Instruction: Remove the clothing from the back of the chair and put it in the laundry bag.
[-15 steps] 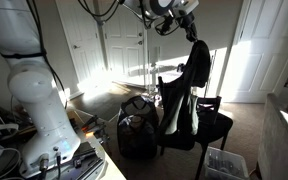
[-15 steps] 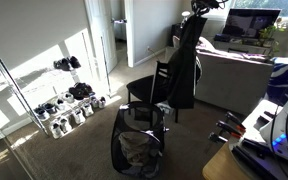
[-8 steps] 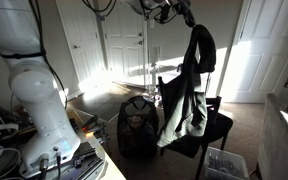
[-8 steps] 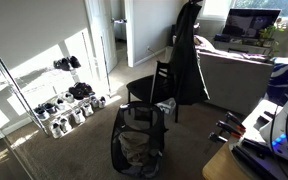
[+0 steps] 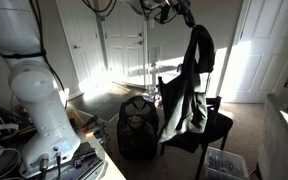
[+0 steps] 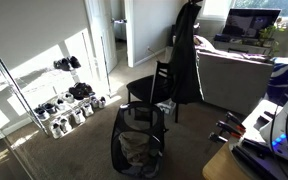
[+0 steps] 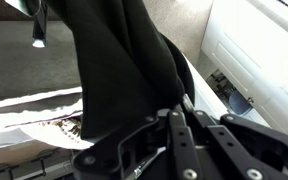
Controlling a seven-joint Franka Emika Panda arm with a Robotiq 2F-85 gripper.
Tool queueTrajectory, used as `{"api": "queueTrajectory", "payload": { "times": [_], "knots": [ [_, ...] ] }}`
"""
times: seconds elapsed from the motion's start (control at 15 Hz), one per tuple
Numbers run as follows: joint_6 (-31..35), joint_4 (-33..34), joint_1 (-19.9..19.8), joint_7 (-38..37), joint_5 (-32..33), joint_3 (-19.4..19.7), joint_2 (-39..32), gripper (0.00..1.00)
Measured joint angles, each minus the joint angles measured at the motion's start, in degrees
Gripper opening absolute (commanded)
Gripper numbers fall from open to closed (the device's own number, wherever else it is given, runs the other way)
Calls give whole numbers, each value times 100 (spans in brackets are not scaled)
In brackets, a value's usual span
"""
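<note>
The clothing (image 5: 189, 85) is a long black jacket with a pale lining. It hangs limp from my gripper (image 5: 188, 14), which is shut on its top, high above the chair (image 5: 212, 126). Its lower part still hangs in front of the chair's back. In the other exterior view the jacket (image 6: 187, 60) hangs from the top edge over the chair (image 6: 147, 90). The dark, round laundry bag (image 5: 136, 124) stands on the floor beside the chair, its top open (image 6: 136, 148). In the wrist view black cloth (image 7: 124, 60) fills the middle and my gripper (image 7: 176, 106) pinches it.
A small clear plastic bin (image 5: 224, 163) sits on the floor by the chair. A shoe rack (image 6: 69, 100) stands along the wall and a sofa (image 6: 239, 75) is behind the chair. The white robot base (image 5: 45, 152) and white doors (image 5: 124, 40) are near.
Over the last second my gripper rose and carried the jacket up, so it hangs higher and freer of the chair back. In the last half second little has moved.
</note>
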State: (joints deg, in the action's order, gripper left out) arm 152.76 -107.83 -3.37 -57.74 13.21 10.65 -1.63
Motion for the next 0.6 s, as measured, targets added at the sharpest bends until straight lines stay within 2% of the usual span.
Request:
{"api": "queueTrajectory", "payload": {
  "times": [0.33, 0.6],
  "knots": [
    [73, 10, 112, 42, -29, -118, 96, 5],
    [101, 36, 374, 311, -88, -427, 608, 5]
  ]
}}
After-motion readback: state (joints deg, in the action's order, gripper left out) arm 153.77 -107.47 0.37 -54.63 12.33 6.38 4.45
